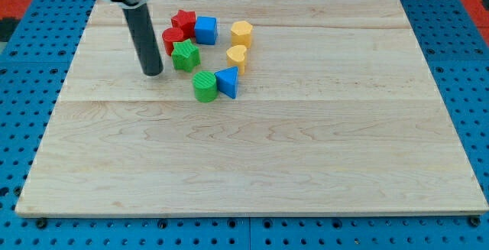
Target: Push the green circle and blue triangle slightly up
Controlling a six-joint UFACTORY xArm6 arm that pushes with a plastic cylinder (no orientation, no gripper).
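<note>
The green circle (205,86) and the blue triangle (228,82) sit side by side and touching, left of the board's centre in its upper half. My tip (153,73) rests on the board to the left of the green circle and slightly above it, apart from it. The tip is just left of the green star (186,54), with a small gap between them.
Above the pair lie a red circle (172,40), a red star (183,22), a blue cube (205,30), a yellow hexagon (241,33) and a yellow heart (238,56). The wooden board (260,158) lies on a blue pegboard.
</note>
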